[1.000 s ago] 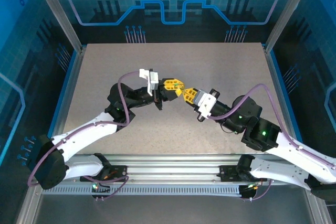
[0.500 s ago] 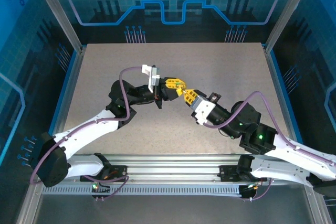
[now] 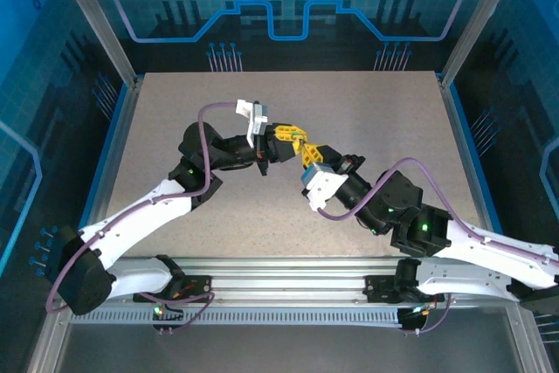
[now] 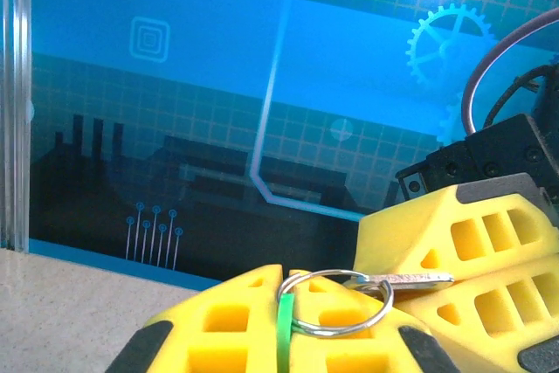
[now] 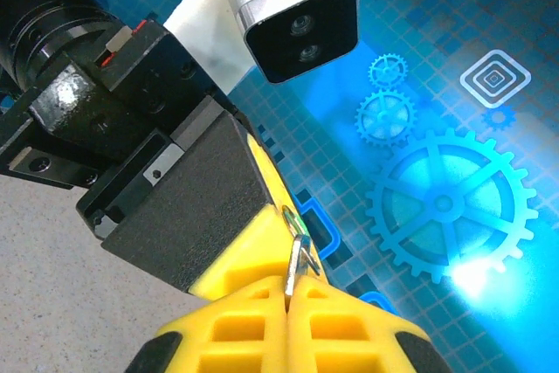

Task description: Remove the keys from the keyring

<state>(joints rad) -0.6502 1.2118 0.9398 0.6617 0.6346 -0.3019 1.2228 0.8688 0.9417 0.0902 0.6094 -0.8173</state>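
Left gripper (image 4: 281, 303) clamps the bright-green key head (image 4: 283, 334); thin silver wire keyring (image 4: 336, 333) beyond its tips, grey blade (image 4: 406, 280) crosswise in right gripper's (image 5: 288, 294) pinch.

Bright even light, sharp pictures, white glare on backdrop (image 5: 472, 279).

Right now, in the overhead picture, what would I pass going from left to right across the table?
left arm → left gripper → right gripper → right arm

Overhead, plus wrist close-ups on keyring (image 4: 336, 303)
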